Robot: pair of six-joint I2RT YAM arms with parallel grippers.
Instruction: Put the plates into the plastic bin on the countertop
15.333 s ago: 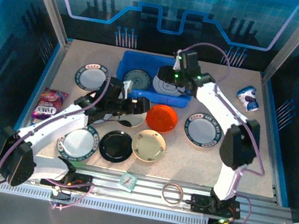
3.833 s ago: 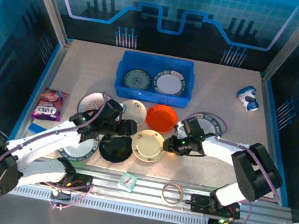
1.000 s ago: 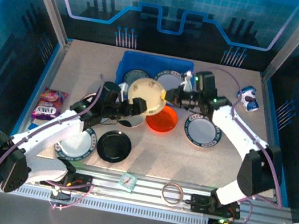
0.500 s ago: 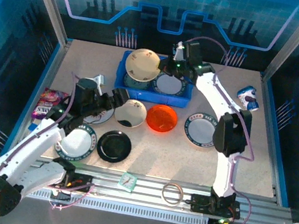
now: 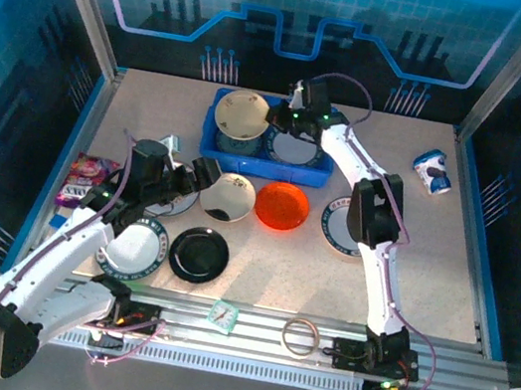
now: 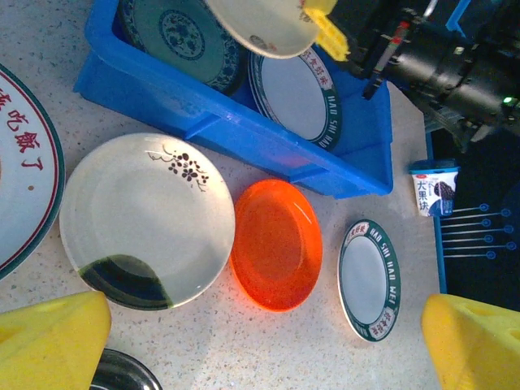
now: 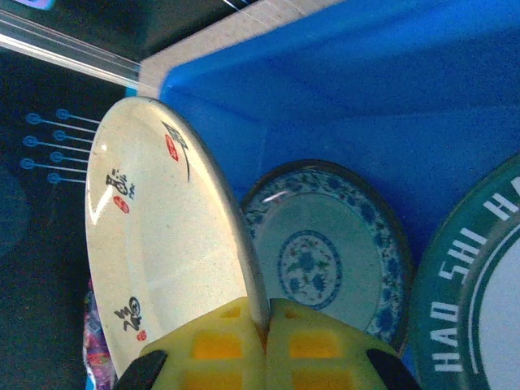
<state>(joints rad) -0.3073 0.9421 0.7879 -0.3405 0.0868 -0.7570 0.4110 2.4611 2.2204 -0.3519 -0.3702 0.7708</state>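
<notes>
Beige countertop is carrying what is left: a black plate, a flowered plate, an orange plate and others. Left gripper is hovering over them, jaws wide, empty. Beyond, right gripper is pinching a tilted cream plate by its rim above the bin, where a blue plate and a lettered plate are already lying.

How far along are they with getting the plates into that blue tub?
Done: a blue-patterned plate and a green-rimmed plate lie in the bin. In hand: the right gripper pinches the cream plate over it. Left: the orange plate, flower plate, black plate and others on the counter; the left gripper is open.
</notes>
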